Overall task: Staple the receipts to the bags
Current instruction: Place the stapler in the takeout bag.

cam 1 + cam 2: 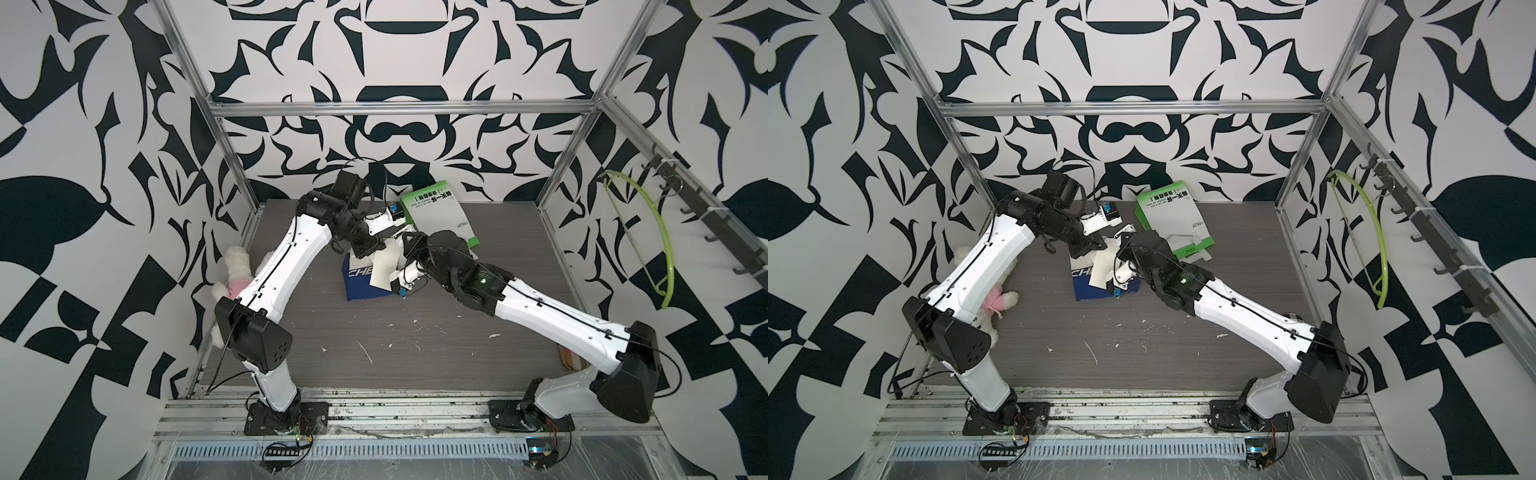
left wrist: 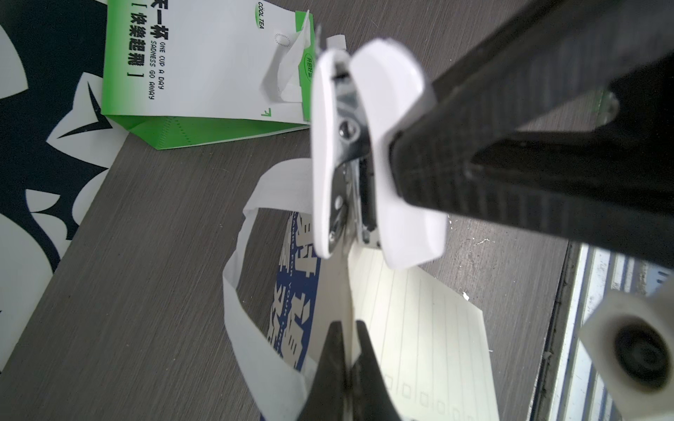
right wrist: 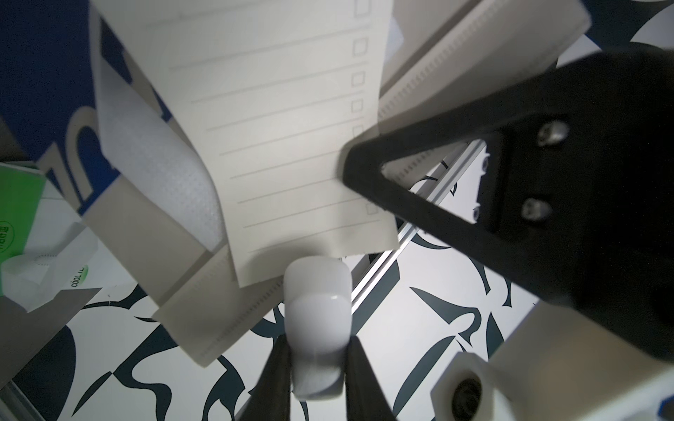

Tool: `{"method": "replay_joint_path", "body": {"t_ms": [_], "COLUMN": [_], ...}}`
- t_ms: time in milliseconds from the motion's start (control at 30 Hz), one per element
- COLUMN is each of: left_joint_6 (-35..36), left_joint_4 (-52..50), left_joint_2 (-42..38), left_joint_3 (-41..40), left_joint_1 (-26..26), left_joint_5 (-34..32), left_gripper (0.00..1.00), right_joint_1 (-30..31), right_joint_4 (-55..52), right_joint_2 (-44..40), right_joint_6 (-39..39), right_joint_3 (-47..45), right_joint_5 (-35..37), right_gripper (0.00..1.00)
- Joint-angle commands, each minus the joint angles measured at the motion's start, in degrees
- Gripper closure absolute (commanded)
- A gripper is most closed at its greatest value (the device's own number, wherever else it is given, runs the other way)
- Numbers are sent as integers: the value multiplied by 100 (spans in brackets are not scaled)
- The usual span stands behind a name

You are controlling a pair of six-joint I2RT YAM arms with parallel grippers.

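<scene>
With the left end effector (image 2: 349, 326) pinched shut on the lined receipt (image 2: 419, 320) above the navy CHEE bag (image 1: 361, 286) mid-worktop (image 1: 415, 332), and the right end effector (image 3: 318, 344) clamped around the white stapler (image 3: 317, 299), seat receipt and bag edge fully in its mouth before squeezing.

Tabletop (image 1: 316, 324), grey wood-grain. On it:
- green-and-white bag (image 1: 440, 216), flat, at the rear
- navy bag (image 1: 361, 286), mid-table, near the green one
- teddy bear (image 1: 1000, 301), white, pink shirt, left edge
- small white scraps (image 1: 365, 352), scattered toward the front
</scene>
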Motion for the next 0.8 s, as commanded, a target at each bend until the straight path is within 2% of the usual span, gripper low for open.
{"method": "replay_joint_path", "body": {"t_ms": [0,533,767], "left_joint_6": [-52,-74,-85], "left_joint_4": [-106,-106,-73], "left_joint_2": [64,64,49], "left_joint_3": [138,155,156], "left_joint_1": [-19,-23,-19], "left_joint_5": [-50,81,264], "left_gripper": [100,100,100], "right_joint_1": [67,258,284], "right_joint_4": [75,-167,-308], "right_joint_2": [-193,25,67], "right_joint_6": [-822,-912,-948], "right_joint_3": [222,354,292], "right_joint_5": [18,218,260], "right_gripper": [100,100,97]}}
